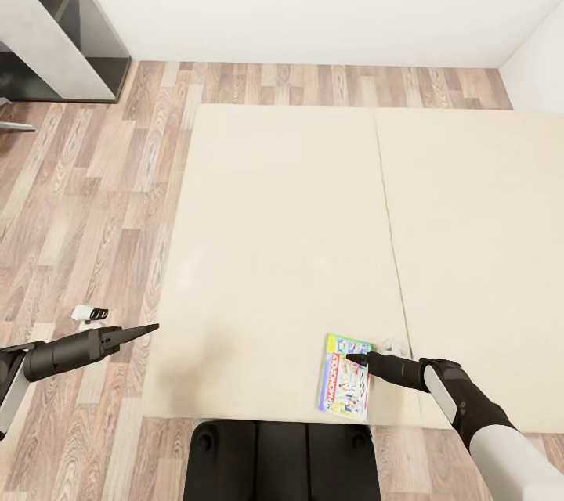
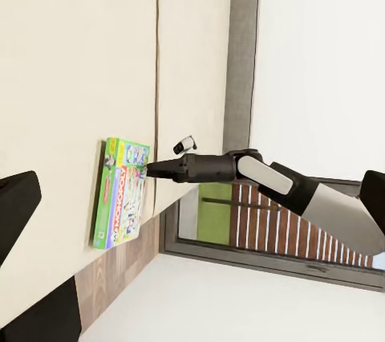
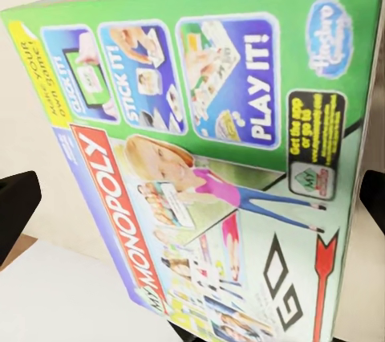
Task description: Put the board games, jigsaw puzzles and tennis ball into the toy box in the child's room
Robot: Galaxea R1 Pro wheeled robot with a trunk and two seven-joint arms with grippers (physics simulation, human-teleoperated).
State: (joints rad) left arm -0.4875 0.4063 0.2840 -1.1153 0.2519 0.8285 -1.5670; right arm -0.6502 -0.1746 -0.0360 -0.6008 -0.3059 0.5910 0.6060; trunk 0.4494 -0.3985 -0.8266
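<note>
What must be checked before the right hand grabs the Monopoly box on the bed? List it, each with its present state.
1. Right hand open: ok. In the right wrist view its fingers sit wide apart, on either side of the box.
2. Right hand lined up over the Monopoly box: ok. In the head view its tip sits over the box's far end.
3. Box lying flat on the bed: ok, close to the near edge.
4. Fingers low enough to grip the box: cannot tell.
5. Left hand out of the way: ok. It is at the bed's left edge, well apart from the box.
</note>
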